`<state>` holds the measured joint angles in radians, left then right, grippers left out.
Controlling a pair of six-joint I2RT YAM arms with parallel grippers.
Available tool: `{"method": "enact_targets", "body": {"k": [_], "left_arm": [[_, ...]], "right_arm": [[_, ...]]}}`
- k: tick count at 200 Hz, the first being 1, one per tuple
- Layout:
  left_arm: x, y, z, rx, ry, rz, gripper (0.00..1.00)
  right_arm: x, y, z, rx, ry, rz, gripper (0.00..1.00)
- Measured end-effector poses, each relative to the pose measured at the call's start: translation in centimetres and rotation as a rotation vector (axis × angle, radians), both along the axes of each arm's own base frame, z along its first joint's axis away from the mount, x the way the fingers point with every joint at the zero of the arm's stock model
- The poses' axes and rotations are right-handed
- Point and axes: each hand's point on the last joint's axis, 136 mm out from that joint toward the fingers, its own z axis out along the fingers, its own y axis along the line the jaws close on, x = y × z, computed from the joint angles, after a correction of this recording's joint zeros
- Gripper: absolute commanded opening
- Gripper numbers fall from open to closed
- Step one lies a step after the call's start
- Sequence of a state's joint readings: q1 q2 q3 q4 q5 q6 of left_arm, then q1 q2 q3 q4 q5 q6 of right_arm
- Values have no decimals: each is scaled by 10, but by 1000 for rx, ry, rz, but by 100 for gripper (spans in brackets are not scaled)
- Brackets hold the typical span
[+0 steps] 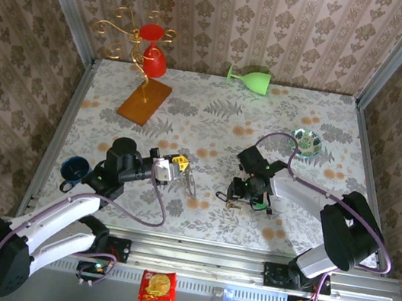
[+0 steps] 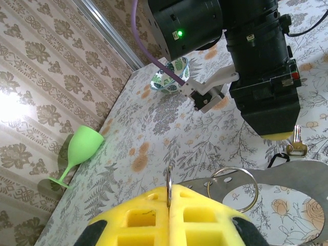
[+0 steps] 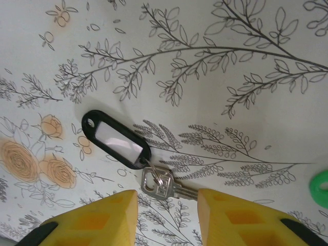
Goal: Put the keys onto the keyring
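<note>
In the left wrist view my left gripper (image 2: pixel 169 190) is shut on the keyring (image 2: pixel 168 179), a thin metal loop seen edge-on between the yellow pads. Beside it a round wire ring (image 2: pixel 233 187) hangs from a flat silver plate (image 2: pixel 289 177). From above, the left gripper (image 1: pixel 176 163) holds the keyring (image 1: pixel 189 183) near the table's middle. My right gripper (image 3: pixel 168 197) is open and low over the cloth. A silver key (image 3: pixel 160 183) with a small ring and a black tag (image 3: pixel 115 138) lies between its fingers. The green key head (image 3: pixel 322 187) peeks in at the right edge.
A green goblet (image 1: pixel 250 78) lies on its side at the back. A small patterned dish (image 1: pixel 306 143) sits back right. A gold stand with a red cup (image 1: pixel 152 57) and its wooden base (image 1: pixel 145 101) are back left. A blue cup (image 1: pixel 74 169) stands by the left arm.
</note>
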<state>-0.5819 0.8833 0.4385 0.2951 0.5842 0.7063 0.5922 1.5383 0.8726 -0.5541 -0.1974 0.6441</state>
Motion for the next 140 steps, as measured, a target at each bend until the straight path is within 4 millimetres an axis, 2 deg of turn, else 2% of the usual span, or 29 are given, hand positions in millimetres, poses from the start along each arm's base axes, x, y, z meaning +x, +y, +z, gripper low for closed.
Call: {"method": "enact_targets", "body": {"k": [35,140], "left_arm": [[-1,-1,0,-5,7,-6,0],[-2,-2,-1,-7,15,-16,0]], "right_arm": [[3,7,-3,27,4,-8,31],[-6,9,-21,22,80,22,24]]}}
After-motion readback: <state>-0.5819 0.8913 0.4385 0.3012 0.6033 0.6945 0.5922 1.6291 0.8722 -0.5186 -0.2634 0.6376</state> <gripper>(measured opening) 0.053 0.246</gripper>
